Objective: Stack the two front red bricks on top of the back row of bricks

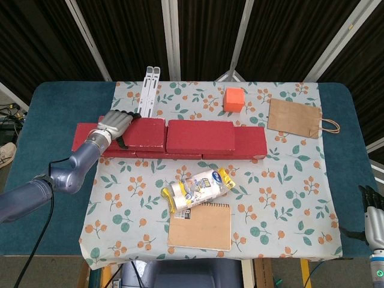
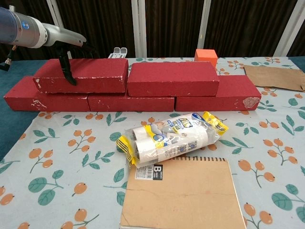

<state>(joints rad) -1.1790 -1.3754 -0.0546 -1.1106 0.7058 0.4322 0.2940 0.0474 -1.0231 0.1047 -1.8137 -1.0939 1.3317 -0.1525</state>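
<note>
Left hand (image 1: 114,124) grips the left end of the left top brick (image 1: 141,132), fingers over its far edge and thumb down its near face. That brick is held just above the back row of bricks (image 2: 131,101), its right end almost touching the right top brick (image 1: 200,137). Bare row shows at both ends. Near the row lies open cloth, then a roll pack (image 1: 197,188) and notebook (image 1: 200,225). Right hand (image 1: 373,223) hangs at the near right edge, well apart; its fingers look loosely extended, holding nothing.
</note>
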